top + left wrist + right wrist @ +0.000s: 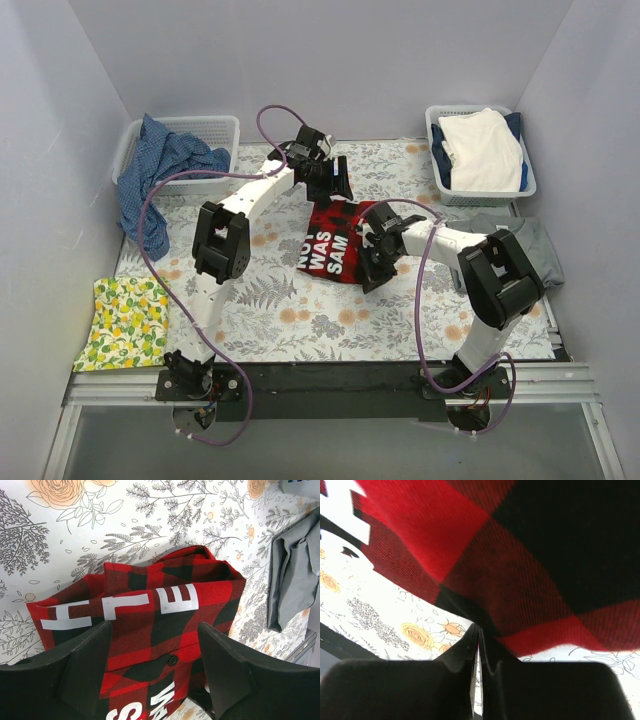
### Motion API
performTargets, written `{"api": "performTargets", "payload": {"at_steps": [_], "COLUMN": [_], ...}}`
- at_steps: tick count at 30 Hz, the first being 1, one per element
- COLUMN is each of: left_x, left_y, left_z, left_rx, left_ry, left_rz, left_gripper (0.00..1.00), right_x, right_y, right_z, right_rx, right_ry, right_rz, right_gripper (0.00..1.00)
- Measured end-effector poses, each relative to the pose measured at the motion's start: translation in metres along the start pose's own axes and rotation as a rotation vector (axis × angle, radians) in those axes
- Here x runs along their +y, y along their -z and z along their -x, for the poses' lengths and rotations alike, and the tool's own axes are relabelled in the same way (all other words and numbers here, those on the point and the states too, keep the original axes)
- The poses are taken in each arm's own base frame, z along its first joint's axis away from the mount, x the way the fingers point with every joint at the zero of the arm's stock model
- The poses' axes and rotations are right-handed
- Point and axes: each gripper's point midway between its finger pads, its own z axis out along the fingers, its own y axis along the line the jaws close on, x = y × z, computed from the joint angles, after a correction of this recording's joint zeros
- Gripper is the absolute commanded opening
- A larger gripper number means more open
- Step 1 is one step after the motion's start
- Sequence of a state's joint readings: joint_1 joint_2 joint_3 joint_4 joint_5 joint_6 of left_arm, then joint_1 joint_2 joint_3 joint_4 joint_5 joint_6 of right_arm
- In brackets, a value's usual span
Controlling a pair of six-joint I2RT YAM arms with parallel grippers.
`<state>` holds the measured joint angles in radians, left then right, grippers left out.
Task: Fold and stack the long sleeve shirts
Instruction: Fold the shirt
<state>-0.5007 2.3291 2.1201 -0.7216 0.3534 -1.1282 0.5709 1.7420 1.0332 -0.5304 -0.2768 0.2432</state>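
Note:
The red-and-black plaid shirt (335, 240) with white lettering lies folded mid-table. My left gripper (338, 182) hovers open over its far edge. In the left wrist view the plaid shirt (150, 605) lies between and below the spread fingers of the left gripper (155, 626), not touching them. My right gripper (368, 270) is at the shirt's near-right edge. In the right wrist view the right gripper (479, 630) has its tips closed at the hem of the plaid shirt (520, 555), which draws down to them. The grey shirt (540, 245) lies at the right, partly under the right arm; it also shows in the left wrist view (295, 580).
A white basket (225, 128) at the back left holds blue cloth that spills over its rim. A basket (438, 165) at the back right holds cream-white and navy cloth. A yellow lemon-print cloth (125, 322) lies at the near left. The table has a floral cover (300, 320).

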Motion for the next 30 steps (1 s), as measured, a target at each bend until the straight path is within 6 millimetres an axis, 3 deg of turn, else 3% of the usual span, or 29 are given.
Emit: {"api": "performTargets", "payload": {"at_steps": [5,13,17,20,23,25,26,30], "left_x": [0.004,0.0,0.001,-0.001,-0.013,-0.019,-0.021,-0.014], "left_y": [-0.005,-0.005,0.0,0.011,0.033,0.049,0.056,0.073], "left_z": [-0.003,0.0,0.009,0.019,0.037,0.049,0.055,0.073], "left_rx": [-0.002,-0.013,-0.049,-0.103,-0.174,-0.22,-0.239,-0.293], "left_ry": [-0.008,-0.041,-0.059,-0.073,-0.085,-0.089,-0.088,-0.074], "left_rz": [-0.004,-0.026,-0.004,0.013,0.002,-0.008,-0.011,0.007], "left_gripper": [0.71,0.66,0.71,0.74,0.76,0.77,0.79,0.9], "right_x": [-0.011,-0.047,-0.052,-0.049,-0.04,-0.02,-0.008,0.035], "right_y": [0.003,0.016,0.021,0.036,0.064,0.086,0.097,0.12], "right_z": [-0.005,0.001,0.004,0.01,0.03,0.058,0.074,0.119], "right_rx": [-0.01,-0.053,-0.069,-0.111,-0.198,-0.287,-0.335,-0.449], "right_ry": [-0.047,-0.192,-0.189,-0.162,-0.106,-0.047,-0.017,0.059], "right_rz": [-0.022,-0.042,-0.058,-0.087,-0.149,-0.173,-0.174,-0.142], "right_gripper": [0.09,0.09,0.09,0.12,0.17,0.21,0.31,0.51]}}
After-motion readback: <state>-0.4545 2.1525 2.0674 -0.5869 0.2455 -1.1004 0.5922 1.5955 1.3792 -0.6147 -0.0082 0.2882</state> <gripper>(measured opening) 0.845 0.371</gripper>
